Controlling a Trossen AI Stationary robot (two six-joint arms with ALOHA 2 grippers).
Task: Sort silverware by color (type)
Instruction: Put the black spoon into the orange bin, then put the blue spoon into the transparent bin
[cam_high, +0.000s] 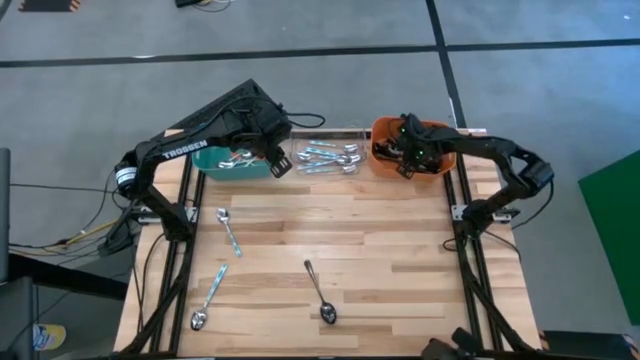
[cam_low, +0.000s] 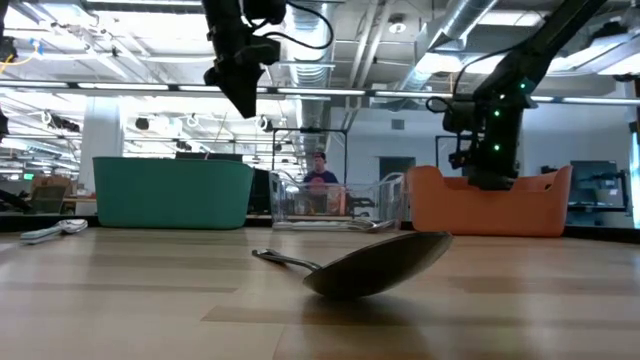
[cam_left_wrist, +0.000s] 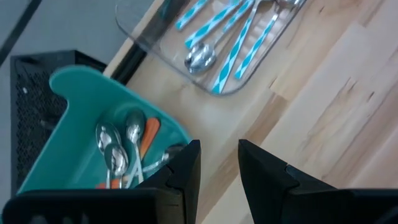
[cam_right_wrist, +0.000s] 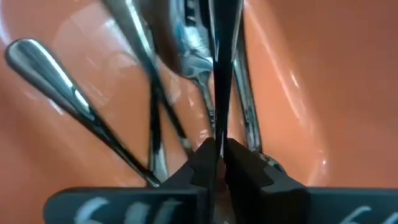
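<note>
The silverware is spoons. Orange-handled ones lie in the teal bin (cam_left_wrist: 81, 124), teal-striped ones in the clear bin (cam_high: 325, 155), dark-handled ones in the orange bin (cam_high: 412, 150). Three spoons lie loose on the wooden table: two teal-handled (cam_high: 229, 230) (cam_high: 209, 297) and one dark-handled (cam_high: 320, 292), its bowl close in the low view (cam_low: 380, 265). My left gripper (cam_left_wrist: 219, 168) hangs open and empty above the teal bin's corner beside the clear bin. My right gripper (cam_right_wrist: 219, 155) reaches down into the orange bin, shut on a dark-handled spoon (cam_right_wrist: 217, 74). My right gripper pinches the spoon's thin dark handle (cam_right_wrist: 217, 127) between its two fingertips. The fingers slant down from above into the orange bin, and the handle runs on ahead of them toward the bin's floor among the other spoons. Whether its far end rests there I cannot tell.
The three bins stand in a row along the table's far edge. The wooden top between the loose spoons and toward the near right is bare. Cables trail off the table's left side (cam_high: 90, 230). A person shows far behind the clear bin (cam_low: 320, 180).
</note>
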